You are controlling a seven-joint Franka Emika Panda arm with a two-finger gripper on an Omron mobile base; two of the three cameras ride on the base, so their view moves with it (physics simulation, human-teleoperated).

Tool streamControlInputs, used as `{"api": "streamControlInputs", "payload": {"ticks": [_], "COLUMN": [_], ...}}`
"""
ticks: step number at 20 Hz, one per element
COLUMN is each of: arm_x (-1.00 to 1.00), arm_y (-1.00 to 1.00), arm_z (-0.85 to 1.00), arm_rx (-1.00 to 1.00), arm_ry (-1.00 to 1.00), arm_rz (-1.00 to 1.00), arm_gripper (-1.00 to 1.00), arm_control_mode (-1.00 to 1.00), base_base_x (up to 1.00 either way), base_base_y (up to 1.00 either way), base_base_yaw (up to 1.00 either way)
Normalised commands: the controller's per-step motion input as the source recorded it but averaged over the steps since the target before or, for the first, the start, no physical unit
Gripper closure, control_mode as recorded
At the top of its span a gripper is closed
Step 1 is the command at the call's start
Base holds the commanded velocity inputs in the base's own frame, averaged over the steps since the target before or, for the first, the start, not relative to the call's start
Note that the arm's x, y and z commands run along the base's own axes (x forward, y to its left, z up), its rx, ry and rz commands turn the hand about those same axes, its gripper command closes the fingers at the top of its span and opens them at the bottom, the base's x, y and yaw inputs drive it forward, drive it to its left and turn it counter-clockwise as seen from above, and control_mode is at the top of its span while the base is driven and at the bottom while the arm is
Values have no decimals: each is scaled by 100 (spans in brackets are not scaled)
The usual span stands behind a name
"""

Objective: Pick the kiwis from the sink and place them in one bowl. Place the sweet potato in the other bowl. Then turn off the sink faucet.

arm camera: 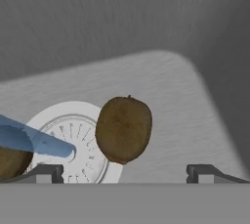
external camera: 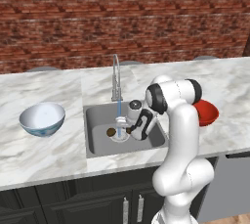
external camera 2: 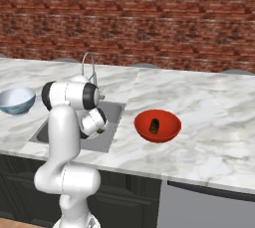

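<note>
One kiwi [arm camera: 123,129] between open tool [arm camera: 125,171] tips

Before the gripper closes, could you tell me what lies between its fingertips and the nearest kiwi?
Nothing but grey sink floor and part of the white drain, as the hand view shows. The gripper is open, and the kiwi lies just ahead of the fingertips, beside the drain.

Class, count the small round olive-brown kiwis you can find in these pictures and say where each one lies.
2. One olive-brown kiwi lies on the grey metal sink floor beside the round drain, between the open hand's fingertips; the other kiwi sits across the drain.
</note>
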Motion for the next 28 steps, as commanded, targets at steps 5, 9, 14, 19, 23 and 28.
{"api": "streamControlInputs", "payload": {"ticks": [5,9,14,19,23,28], "arm_x": [24,24,38,36,22,17], "arm_y": [0,-1,-10,-12,0,0], "arm_z": [-7,-8,-7,-10,-20,-16], "arm_rx": [0,0,0,0,0,0], "arm_ry": [6,7,3,2,7,7], "arm_rz": [-1,0,0,0,0,0], "arm_gripper": [-100,-100,-100,-100,100,100], "arm_control_mode": [-100,-100,-100,-100,-100,-100], "base_base_x": [0,0,0,0,0,0], "base_base_y": [0,0,0,0,0,0], "base_base_yaw": [0,0,0,0,0,0]}}
